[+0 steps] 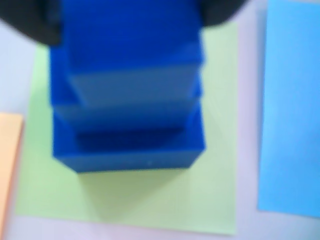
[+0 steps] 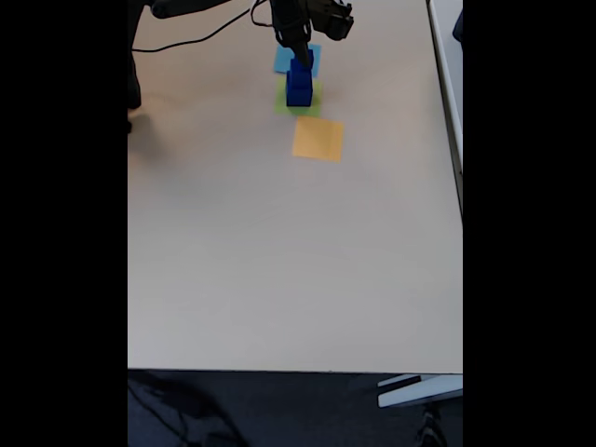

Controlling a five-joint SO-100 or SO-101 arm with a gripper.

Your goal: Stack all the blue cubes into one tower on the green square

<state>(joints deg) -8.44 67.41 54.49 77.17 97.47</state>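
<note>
Wrist view first: three blue cubes (image 1: 127, 100) are seen piled into a tower (image 1: 130, 125) right under the gripper, biggest at the bottom, smallest on top and closest to the lens. The whole stack is parked on the green square (image 1: 150, 195), a bit toward the far-left part of it. An orange square (image 1: 9, 160) is poking in on the left and a light-blue square (image 1: 290, 110) on the right. Dark blobs of the gripper are caught at the top corners, either side of the top cube, but it's all blurry, though the cube is still pinched.

Fixed view: the gripper (image 2: 298, 54) is hung directly over the tower (image 2: 299, 82) on the table (image 2: 279, 242), tiny and far off.

Looks like the last placement step. Next move is probably a clean release and a straight lift, so nothing gets knocked over.
</note>
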